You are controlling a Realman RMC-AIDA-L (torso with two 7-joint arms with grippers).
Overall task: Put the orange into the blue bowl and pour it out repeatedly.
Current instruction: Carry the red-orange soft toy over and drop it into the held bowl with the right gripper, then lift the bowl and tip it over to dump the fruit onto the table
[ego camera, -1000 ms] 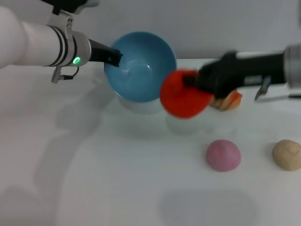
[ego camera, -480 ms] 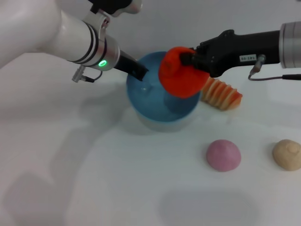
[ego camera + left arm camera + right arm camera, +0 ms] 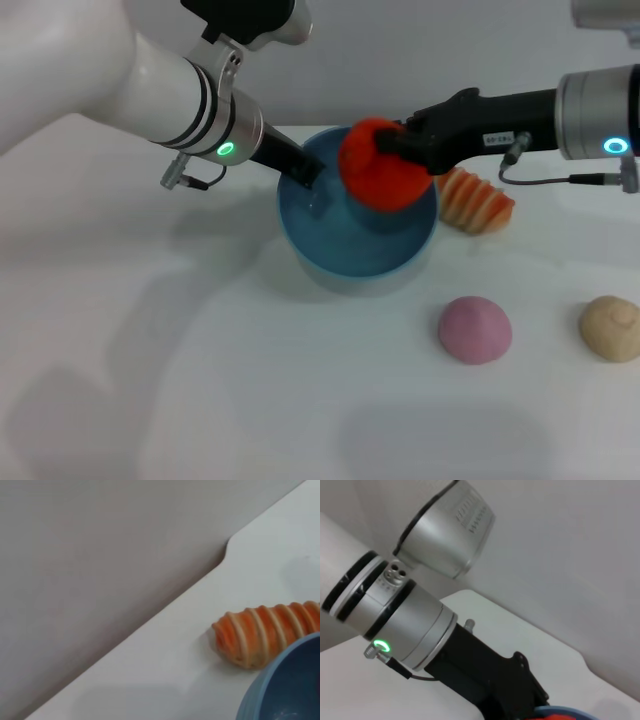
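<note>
White table (image 3: 200,380) w/ a grey wall behind fills the head view. Left arm, big white & silver, comes in from approx 10 o'clock; the left gripper (image 3: 303,170) is clamped on the far-left rim of the blue bowl (image 3: 350,255), black fingers pinching the wall at about the bowl's 10 o'clock. Right arm reaches in from 3 o'clock, black forearm w/ silver cuff; the right gripper (image 3: 392,148) is closed on the orange (image 3: 380,180), gripping it from its 2 o'clock side.

Bowl sits by the far edge of the table, roughly midway across, mouth up, slightly tilted toward the camera. The orange hangs over the bowl's opening at the far-right part, approx 1 o'clock of the bowl, overlapping the rim in this view; can't tell if it touches the inside.

Striped bread loaf (image 3: 476,200) lies just beside the bowl at its 3 o'clock, apart from it. Pink ball (image 3: 475,330) is at 5 o'clock of the bowl, well apart. Beige ball (image 3: 611,328) sits at the pink one's 3 o'clock, near the table's right edge.

Left wrist view: loaf (image 3: 265,635) next to the bowl rim (image 3: 280,690), table edge & wall beyond. Right wrist view: left arm's cuff w/ green light, sliver of orange (image 3: 547,716) & bowl rim at the frame edge.
</note>
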